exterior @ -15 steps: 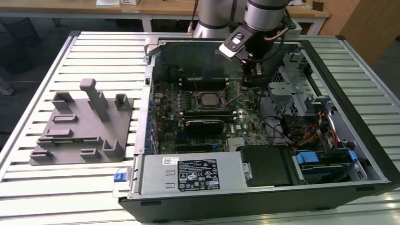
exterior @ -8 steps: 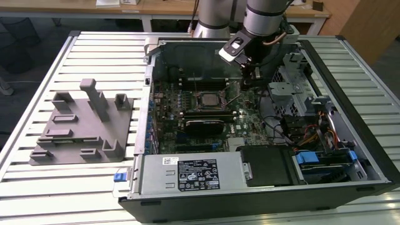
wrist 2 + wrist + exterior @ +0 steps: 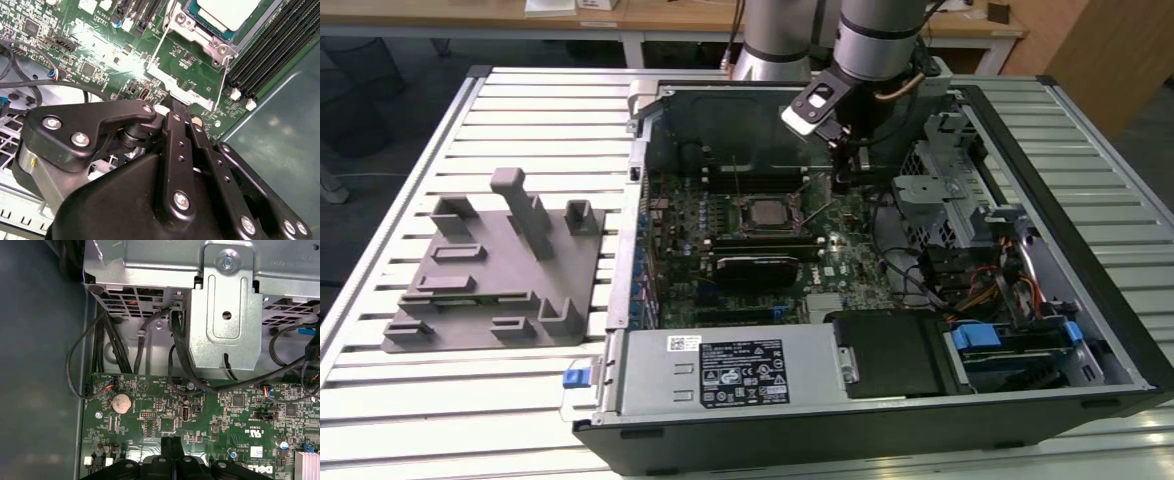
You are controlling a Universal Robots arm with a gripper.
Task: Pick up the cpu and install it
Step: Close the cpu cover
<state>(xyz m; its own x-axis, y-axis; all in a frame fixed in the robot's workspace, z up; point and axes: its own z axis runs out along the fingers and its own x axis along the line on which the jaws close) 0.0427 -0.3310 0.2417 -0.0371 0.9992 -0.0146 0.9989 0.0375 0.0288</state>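
Nearest in the exterior view: power supply (image 3: 707, 372) at the front of the open computer case (image 3: 1110, 300). Grey holder block (image 3: 494, 265) sits on the slatted table (image 3: 400, 400), at the exterior view's left of the case. Further in is the motherboard (image 3: 834, 270). The cpu (image 3: 226, 11) sits in its socket, pale top up, with a metal frame (image 3: 172, 84) just beside it on the gripper's side. Gripper (image 3: 172, 444) is down inside the case, close over the board. It's near the socket, on the exterior view's right of it, clear of the cpu. Fingers pressed together, nothing between them. Metal drive cage (image 3: 220, 300) beyond.
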